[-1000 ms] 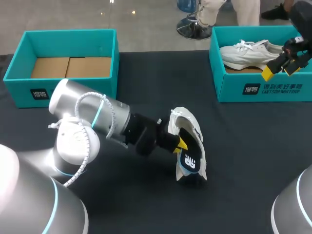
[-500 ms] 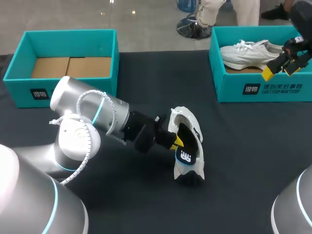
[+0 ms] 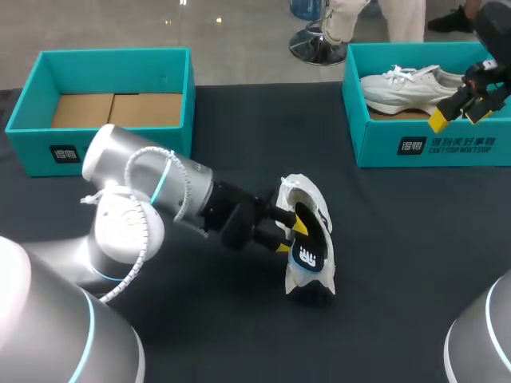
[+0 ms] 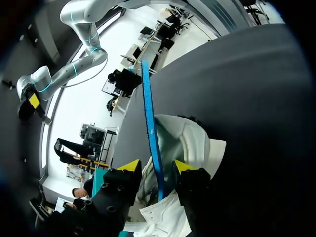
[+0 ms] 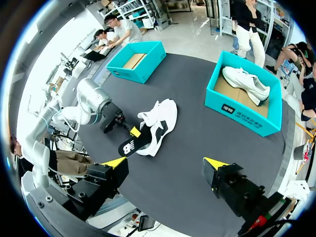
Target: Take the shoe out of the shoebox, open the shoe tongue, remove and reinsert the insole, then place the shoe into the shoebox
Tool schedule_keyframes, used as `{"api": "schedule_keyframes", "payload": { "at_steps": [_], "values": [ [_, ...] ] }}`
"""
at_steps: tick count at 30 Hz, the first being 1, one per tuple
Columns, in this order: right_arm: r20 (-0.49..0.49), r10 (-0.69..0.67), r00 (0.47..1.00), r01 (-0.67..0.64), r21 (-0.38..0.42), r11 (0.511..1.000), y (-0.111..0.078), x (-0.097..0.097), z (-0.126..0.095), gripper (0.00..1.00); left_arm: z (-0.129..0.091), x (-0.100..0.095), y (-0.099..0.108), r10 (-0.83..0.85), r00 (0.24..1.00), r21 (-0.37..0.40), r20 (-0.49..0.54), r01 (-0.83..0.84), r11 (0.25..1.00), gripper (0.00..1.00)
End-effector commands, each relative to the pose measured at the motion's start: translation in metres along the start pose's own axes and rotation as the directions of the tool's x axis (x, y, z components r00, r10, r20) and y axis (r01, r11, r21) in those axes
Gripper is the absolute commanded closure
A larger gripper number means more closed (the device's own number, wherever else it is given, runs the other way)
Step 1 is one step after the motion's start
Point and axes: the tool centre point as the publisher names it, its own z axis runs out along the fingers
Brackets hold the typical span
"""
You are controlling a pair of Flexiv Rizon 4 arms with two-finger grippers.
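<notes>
While the dark table (image 3: 399, 239) stretches out wide and flat, two teal boxes sit at its far edge. The left shoebox (image 3: 112, 72) shows only its bare cardboard floor. Over on the other side, the right shoebox (image 3: 383, 144) has a white sneaker (image 3: 407, 86) lying inside.

Now to the middle of the cloth, well apart from both boxes. There's the shoe (image 3: 313, 209), white, tipped over on its side with its opening turned toward the left arm. The dark insole (image 3: 307, 254), white logo up, pokes out of that opening. From the right wrist view you can see it clearly: the insole (image 5: 132, 144) sticks out past the shoe (image 5: 160, 116) toward the left arm.

And the left gripper (image 3: 290, 238) is right there at the mouth of the shoe. Look down its own wrist camera: the insole (image 4: 153, 143) stands edge-on as a thin blue strip running straight up between the two yellow tips of the left gripper (image 4: 157, 166). But there's a gap on either side of that edge. The fingers are parted and bracket the insole without pinching it, with the shoe (image 4: 192, 143) just beyond them.

Up at the far right, the right gripper (image 3: 459, 113) hangs over the front of the right shoebox. From its own wrist camera, the right gripper (image 5: 164, 163) has its fingers spread wide and nothing between them, the whole table laid out below it.
</notes>
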Motion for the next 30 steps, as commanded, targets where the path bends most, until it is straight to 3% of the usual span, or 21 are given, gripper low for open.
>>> {"api": "schedule_keyframes", "payload": {
  "at_steps": [1, 3, 4, 6, 11, 23, 30],
  "values": [
    [-0.001, 0.001, 1.0, -0.001, 0.007, 1.0, 0.003, -0.001, 0.0, 0.0, -0.003, 0.002, -0.005, 0.001, 1.0, 0.003, 0.008, -0.001, 1.0, 0.62],
    [-0.001, 0.001, 1.0, -0.001, 0.007, 1.0, 0.003, -0.001, 0.0, 0.0, -0.003, 0.001, -0.007, 0.001, 1.0, 0.007, 0.009, -0.001, 1.0, 0.68],
    [-0.001, 0.001, 1.0, -0.001, 0.007, 1.0, 0.003, -0.001, 0.0, 0.0, -0.002, 0.001, -0.007, 0.001, 1.0, 0.01, 0.01, -0.001, 1.0, 0.75],
    [-0.001, 0.001, 1.0, -0.001, 0.007, 1.0, 0.003, -0.001, 0.0, 0.0, 0.0, 0.001, -0.008, 0.003, 1.0, 0.017, 0.012, -0.003, 1.0, 1.0],
    [-0.001, 0.001, 1.0, -0.001, 0.007, 1.0, 0.003, -0.001, 0.0, 0.0, 0.005, 0.0, -0.01, 0.013, 1.0, 0.03, -0.002, -0.013, 0.999, 1.0],
    [-0.001, 0.001, 1.0, -0.001, 0.007, 1.0, 0.003, -0.001, 0.0, 0.0, 0.0, 0.005, 0.015, 0.018, 0.999, -0.025, -0.028, -0.018, 1.0, 1.0],
    [-0.001, 0.001, 1.0, -0.001, 0.007, 1.0, 0.003, -0.001, 0.0, 0.0, 0.001, 0.004, 0.012, 0.024, 0.999, -0.029, -0.027, -0.025, 0.999, 1.0]
  ]
}}
